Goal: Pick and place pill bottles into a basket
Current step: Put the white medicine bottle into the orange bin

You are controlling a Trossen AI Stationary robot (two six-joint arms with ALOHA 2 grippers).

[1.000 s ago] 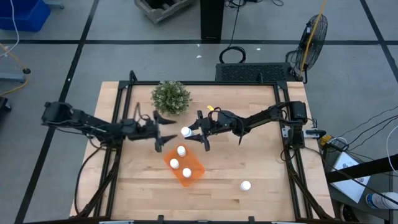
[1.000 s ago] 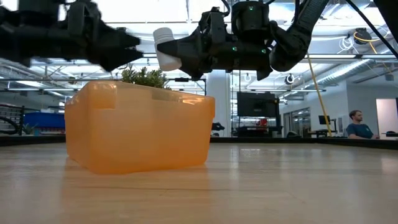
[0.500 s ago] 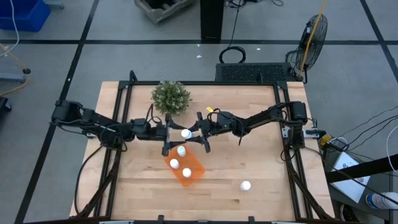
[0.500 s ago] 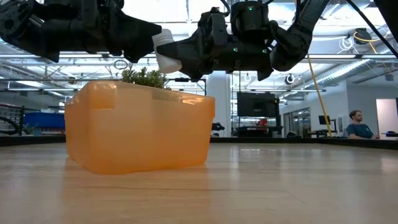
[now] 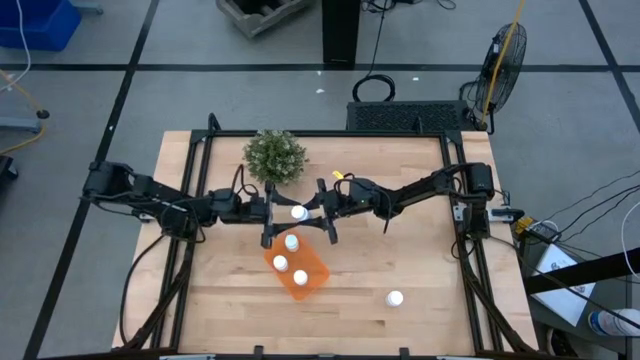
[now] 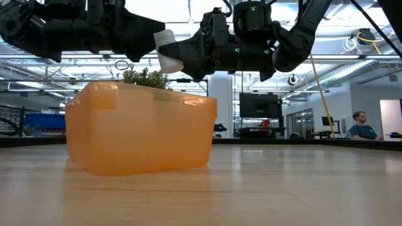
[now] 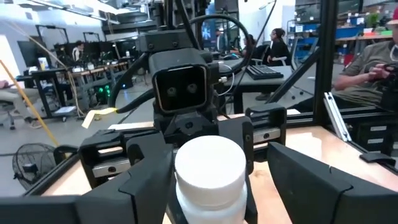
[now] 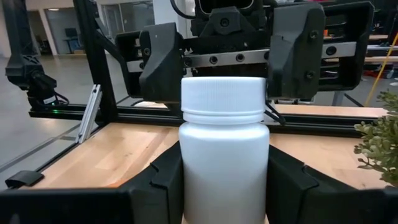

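Observation:
My right gripper (image 5: 315,212) is shut on a white pill bottle (image 5: 298,213), held in the air just beyond the far end of the orange basket (image 5: 296,268). My left gripper (image 5: 278,214) is open and faces it from the table's left. Its fingers stand on either side of the bottle's cap (image 7: 208,155), and a gap shows on one side. Three bottles (image 5: 291,242) stand upright in the basket. One more bottle (image 5: 395,298) stands on the table at the near right. In the low view the held bottle (image 6: 167,49) hangs above the basket (image 6: 141,129). My right gripper pinches the bottle's body (image 8: 189,177) between its two fingers (image 8: 158,186), below the cap. The fingers come level from the table's right. The bottle is upright, cap up, lifted clear of table and basket.
A round green plant (image 5: 274,156) stands at the table's far edge, just behind both grippers. The basket lies slantwise at the table's middle. People sit in the room beyond the table (image 6: 359,124). Bare wood lies to the right and near side.
My left gripper has gone toward the table's right, up to the bottle in my right gripper, and its open fingers now flank the bottle. My right gripper and the bottle have kept still.

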